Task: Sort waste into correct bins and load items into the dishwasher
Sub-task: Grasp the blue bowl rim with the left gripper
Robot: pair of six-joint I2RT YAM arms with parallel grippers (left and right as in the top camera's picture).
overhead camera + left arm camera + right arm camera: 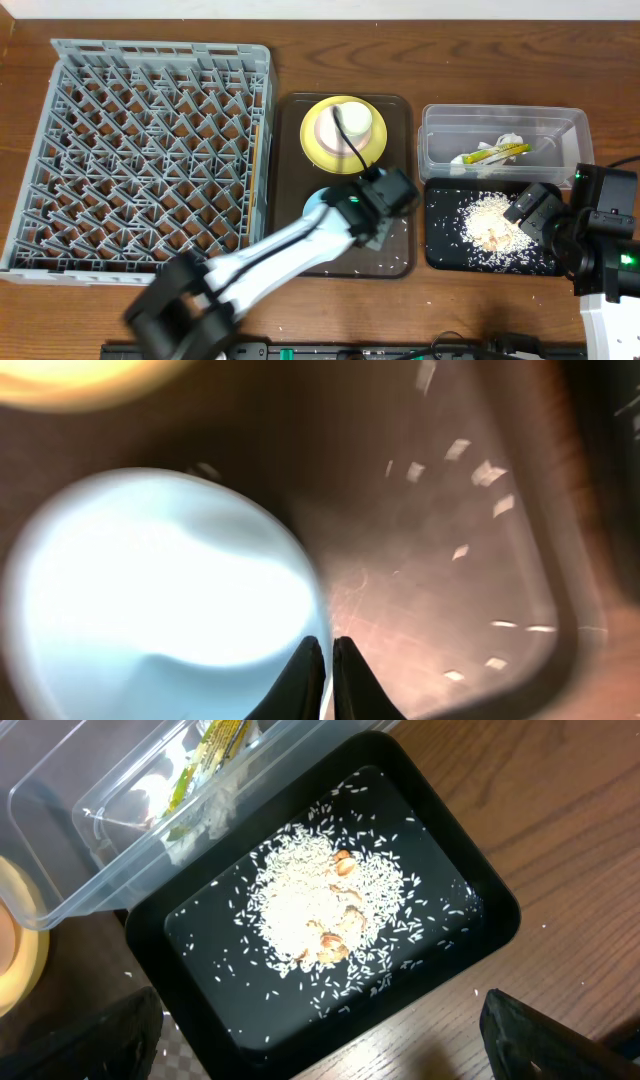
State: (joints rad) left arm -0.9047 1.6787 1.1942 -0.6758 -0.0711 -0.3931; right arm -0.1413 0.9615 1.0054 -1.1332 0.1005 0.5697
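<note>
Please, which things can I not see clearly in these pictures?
- Overhead: the left arm covers most of the light blue bowl.
- Left wrist: motion blur; whether the shut left pincer grips the bowl's rim is unclear.
- Right wrist: the top edge cuts off the clear tub.

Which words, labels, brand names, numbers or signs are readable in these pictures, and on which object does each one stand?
No text can be read in any view.
The snack wrapper in the clear tub: any print is too small in the overhead view and blurred in the right wrist view.
The dish rack, yellow plate and black tray: no lettering is visible.
</note>
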